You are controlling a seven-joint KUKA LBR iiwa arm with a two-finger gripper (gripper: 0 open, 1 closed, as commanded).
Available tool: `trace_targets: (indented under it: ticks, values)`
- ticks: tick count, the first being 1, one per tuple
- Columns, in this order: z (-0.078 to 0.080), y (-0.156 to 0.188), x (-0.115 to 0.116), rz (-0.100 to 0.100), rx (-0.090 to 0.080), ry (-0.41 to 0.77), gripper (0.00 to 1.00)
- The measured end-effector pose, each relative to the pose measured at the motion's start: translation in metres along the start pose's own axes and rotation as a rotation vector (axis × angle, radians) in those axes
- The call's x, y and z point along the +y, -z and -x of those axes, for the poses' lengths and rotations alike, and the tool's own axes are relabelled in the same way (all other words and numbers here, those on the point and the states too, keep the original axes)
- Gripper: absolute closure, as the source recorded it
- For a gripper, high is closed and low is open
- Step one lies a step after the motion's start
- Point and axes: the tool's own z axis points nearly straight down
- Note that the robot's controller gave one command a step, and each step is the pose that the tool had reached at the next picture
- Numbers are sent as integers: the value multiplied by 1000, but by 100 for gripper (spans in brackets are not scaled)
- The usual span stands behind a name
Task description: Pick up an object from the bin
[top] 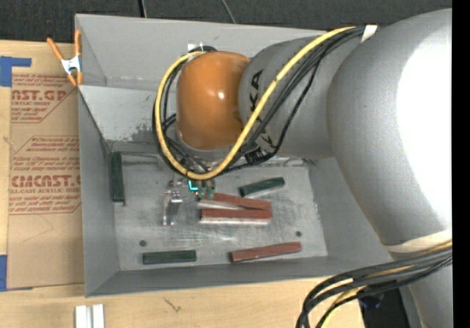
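The arm [382,121] comes in from the right, and its rounded orange cover [209,99] hangs over the back half of the grey metal bin [94,187]. Below the cover the gripper [173,208] is low over a bare patch of the bin floor, a little left of centre; whether it is open or closed cannot be told from this angle. Just to its right lies a small cluster of flat bars, their left ends close to it: an upper reddish-brown bar [239,203], a lower reddish-brown bar [235,212] just beneath it, and a pale bar [233,221] along the near side, all three lying roughly side by side and touching or nearly so. A tilted dark green bar [261,186] lies just behind that cluster, towards the right. Well apart from the gripper, a dark green bar by the left wall [116,177] lies lengthwise along that wall, a front dark green bar [169,257] lies near the front edge of the floor, and a front reddish-brown bar [265,251] lies to its right
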Motion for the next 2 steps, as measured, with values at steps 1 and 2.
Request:
trace_targets:
  ticks: [1,2]
  values:
    - [2,4,-1,1,-7,-2,0]
    - [18,-28,-59,1,-9,-7,0]
